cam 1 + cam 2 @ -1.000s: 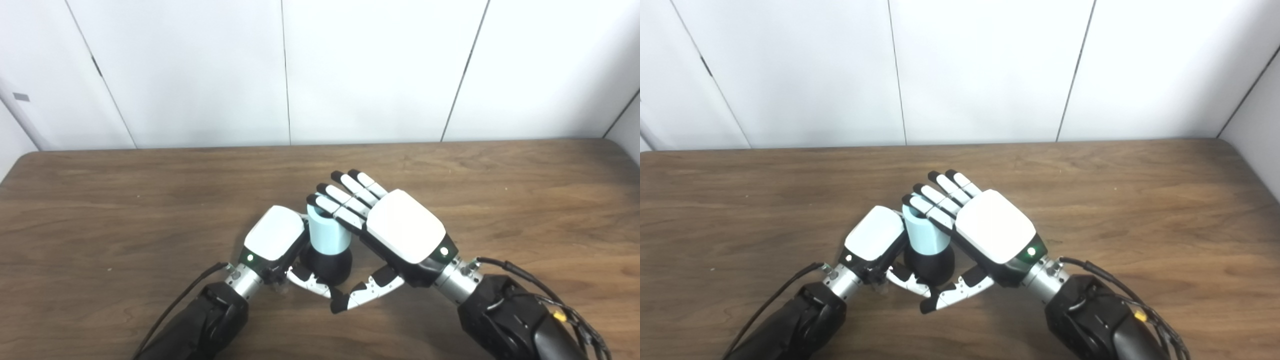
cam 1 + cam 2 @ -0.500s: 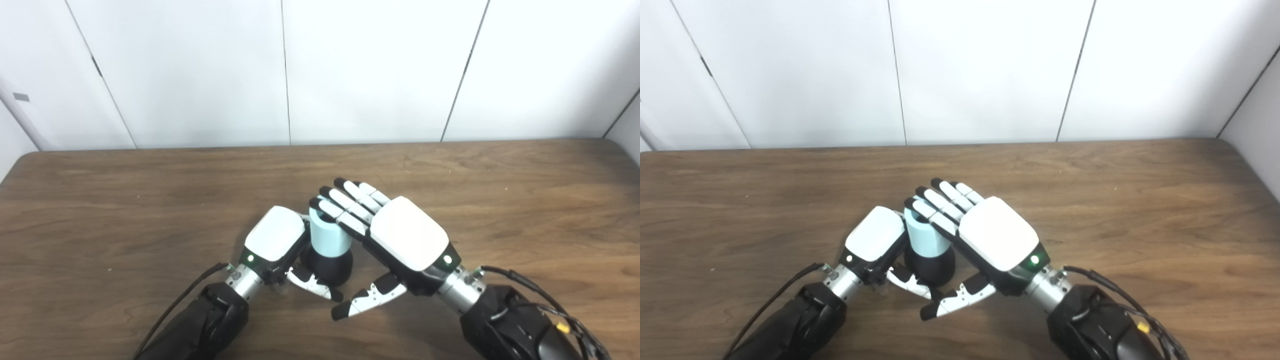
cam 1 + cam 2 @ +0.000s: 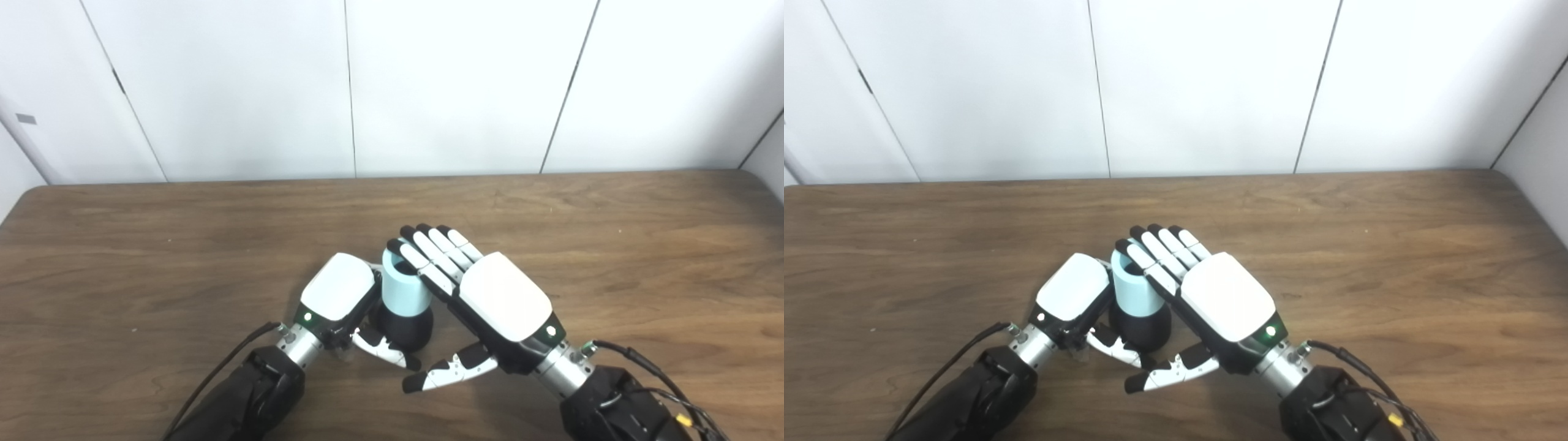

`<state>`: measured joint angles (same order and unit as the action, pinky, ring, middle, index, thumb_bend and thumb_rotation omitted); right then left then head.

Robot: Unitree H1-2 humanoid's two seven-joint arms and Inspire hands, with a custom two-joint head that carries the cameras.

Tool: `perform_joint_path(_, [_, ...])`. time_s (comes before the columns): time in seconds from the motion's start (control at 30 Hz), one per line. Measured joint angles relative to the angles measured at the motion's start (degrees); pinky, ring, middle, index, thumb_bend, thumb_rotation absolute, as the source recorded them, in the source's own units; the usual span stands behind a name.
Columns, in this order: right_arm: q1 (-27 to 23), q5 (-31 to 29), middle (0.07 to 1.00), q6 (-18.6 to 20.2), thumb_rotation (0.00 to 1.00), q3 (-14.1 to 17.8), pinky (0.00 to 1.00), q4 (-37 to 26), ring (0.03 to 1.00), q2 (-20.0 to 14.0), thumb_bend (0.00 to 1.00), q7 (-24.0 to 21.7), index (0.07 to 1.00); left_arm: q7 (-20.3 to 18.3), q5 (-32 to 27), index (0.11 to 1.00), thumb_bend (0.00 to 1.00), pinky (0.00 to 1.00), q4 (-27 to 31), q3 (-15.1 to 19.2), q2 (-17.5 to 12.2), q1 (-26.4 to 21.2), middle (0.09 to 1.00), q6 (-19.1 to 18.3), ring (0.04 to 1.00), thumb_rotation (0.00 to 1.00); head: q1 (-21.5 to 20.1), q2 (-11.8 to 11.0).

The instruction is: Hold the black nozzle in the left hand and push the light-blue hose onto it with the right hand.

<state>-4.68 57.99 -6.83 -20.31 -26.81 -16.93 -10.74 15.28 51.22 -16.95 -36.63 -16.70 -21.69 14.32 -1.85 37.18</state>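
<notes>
The black nozzle [image 3: 405,329] stands upright on the wooden table [image 3: 637,245] near the front middle. The light-blue hose [image 3: 404,292], a short open tube, sits on top of it. My left hand [image 3: 337,295] is shut on the nozzle from the left. Its thumb crosses the nozzle's front and its fingers are hidden behind. My right hand [image 3: 503,301] is open just right of the hose, back facing up. Its straight fingers [image 3: 429,257] rest against the hose's upper right rim, and its thumb points left below the nozzle, touching nothing.
White wall panels [image 3: 453,86] rise behind the table's far edge. Black cables run along both forearms, one at the left arm [image 3: 214,373] and one at the right arm [image 3: 643,364].
My right hand has slid back toward the near right and sunk a little, its fingertips leaving the hose's top for its right rim. Left hand, nozzle and hose have not moved.
</notes>
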Motion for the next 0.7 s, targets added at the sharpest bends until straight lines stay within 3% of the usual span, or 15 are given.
perform_joint_path(0.33, [-1.6,0.0,1.0,0.8,0.87,0.9,1.0,1.0,1.0,2.3,0.74,-1.0,1.0,0.0,-0.5,0.501,0.5,0.58,0.0,0.0,0.0,0.0,0.465,0.0,0.466,0.0,0.1,-0.1])
perform_joint_path(0.43, [-1.6,-0.5,1.0,0.4,0.84,1.5,0.99,1.3,1.0,3.0,0.74,-0.2,1.0,0.0,-0.6,0.501,0.5,0.58,0.0,0.0,0.0,0.0,0.464,0.0,0.468,0.0,0.1,-0.1])
perform_joint_path(0.7, [0.3,-6.9,0.877,-6.5,0.69,4.9,0.76,6.8,0.862,6.1,0.64,13.6,0.879,-0.1,-0.5,0.495,0.5,0.57,0.0,0.0,0.0,0.0,0.463,0.0,0.474,0.0,0.0,-0.1])
